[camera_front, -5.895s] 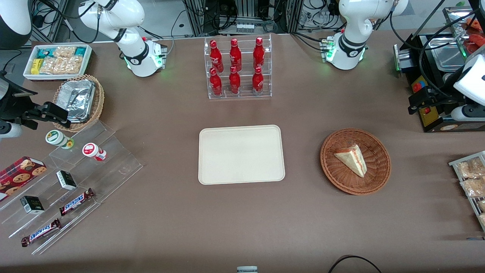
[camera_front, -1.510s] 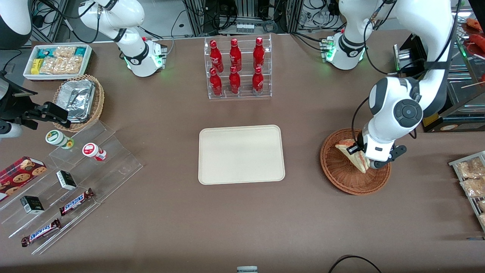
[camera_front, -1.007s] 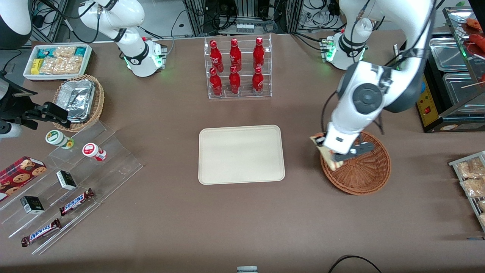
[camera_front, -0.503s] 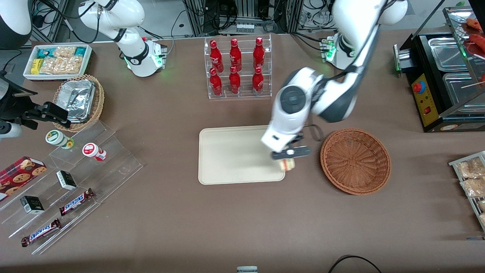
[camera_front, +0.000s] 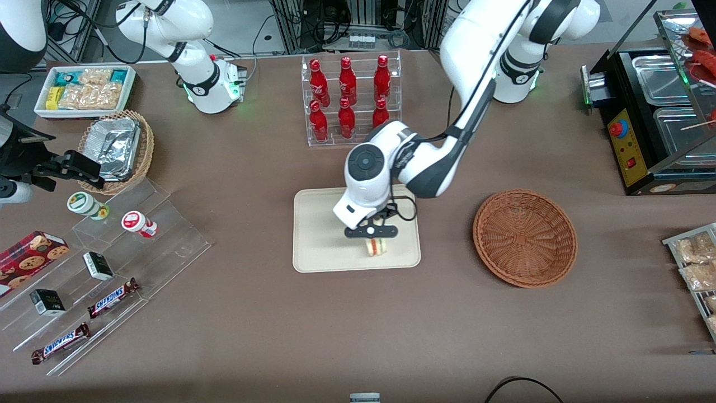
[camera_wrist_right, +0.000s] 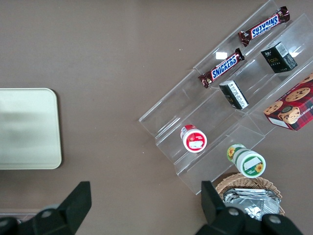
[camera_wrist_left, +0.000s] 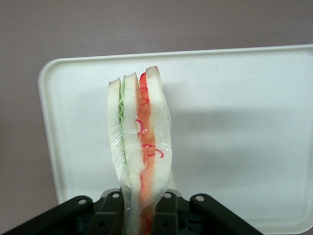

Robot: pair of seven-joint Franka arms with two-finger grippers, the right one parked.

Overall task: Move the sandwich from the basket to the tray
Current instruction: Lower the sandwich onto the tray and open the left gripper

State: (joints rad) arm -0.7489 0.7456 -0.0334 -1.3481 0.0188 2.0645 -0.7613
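Gripper jaws closed tight on the sandwich, pinching it at one end so the wedge hangs cut edge out; nothing else touched. In the wrist view the sandwich shows white bread, a green layer and a red layer, wrapped in clear film, squeezed between the black fingers. Gripper and sandwich are over the tray, on the part nearer the basket; cannot tell if the sandwich touches the tray. The basket has nothing in it and lies toward the working arm's end, well apart from the tray.

Counts: one sandwich, one tray, one basket. Six red bottles in a clear rack, farther from the front camera than the tray. Two Snickers bars, two small dark boxes, two round lidded cups and one cookie box on a clear stepped stand toward the parked arm's end. One tan basket with foil containers, and one white bin of snacks beside it.

Surface: brown table, matte. Black appliance with metal pans at the working arm's end; cables and rack frames along the table's edge farthest from the front camera.
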